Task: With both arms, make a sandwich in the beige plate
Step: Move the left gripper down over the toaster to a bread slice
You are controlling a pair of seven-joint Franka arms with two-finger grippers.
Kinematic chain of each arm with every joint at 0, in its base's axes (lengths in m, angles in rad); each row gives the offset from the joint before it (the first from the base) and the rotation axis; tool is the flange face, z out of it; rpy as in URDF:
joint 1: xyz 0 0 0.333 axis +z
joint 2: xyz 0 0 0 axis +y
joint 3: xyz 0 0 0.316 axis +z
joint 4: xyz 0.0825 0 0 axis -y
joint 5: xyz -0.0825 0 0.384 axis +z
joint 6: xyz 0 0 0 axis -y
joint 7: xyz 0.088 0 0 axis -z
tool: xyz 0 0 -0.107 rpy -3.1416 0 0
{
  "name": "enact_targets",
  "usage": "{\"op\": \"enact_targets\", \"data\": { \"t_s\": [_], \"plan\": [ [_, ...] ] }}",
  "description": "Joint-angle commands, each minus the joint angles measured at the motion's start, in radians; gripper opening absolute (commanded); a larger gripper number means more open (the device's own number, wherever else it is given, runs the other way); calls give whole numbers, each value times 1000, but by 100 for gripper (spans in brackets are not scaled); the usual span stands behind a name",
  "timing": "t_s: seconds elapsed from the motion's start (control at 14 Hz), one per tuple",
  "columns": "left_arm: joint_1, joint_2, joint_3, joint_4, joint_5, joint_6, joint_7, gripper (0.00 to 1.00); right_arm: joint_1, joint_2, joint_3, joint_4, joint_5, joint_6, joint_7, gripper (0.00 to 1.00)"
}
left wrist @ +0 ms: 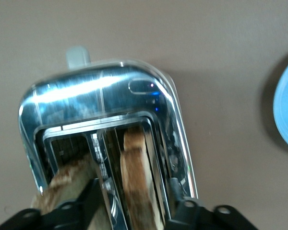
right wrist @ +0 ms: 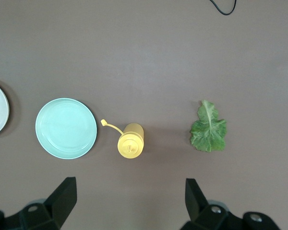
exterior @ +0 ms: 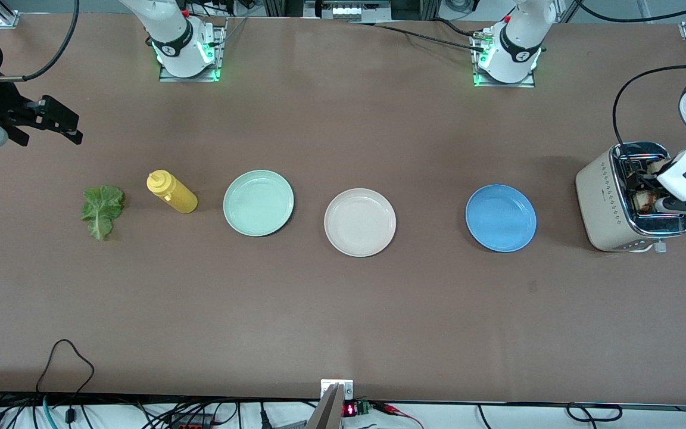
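High front camera, 2 wrist close-ups

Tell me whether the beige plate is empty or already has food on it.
Empty. The beige plate shows only its bare surface; both bread slices stand in the toaster, and the lettuce leaf lies on the table.

We get even, bright overhead light on the tabletop (exterior: 343,310), soft shadows, strong glare off the toaster (left wrist: 101,91) chrome, and its close-up's kinda blurry.
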Motion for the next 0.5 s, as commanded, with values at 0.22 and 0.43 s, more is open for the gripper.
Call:
{"op": "enact_targets", "data": {
  "t_s": [0.22,0.43],
  "plan": [
    [12,-57,-31,-21,15,-66,0,5,1,-13,1,-12,6,0,7,100],
    [12,-50,-31,-20,15,-58,0,3,1,-13,1,-12,6,0,7,100]
  ]
}}
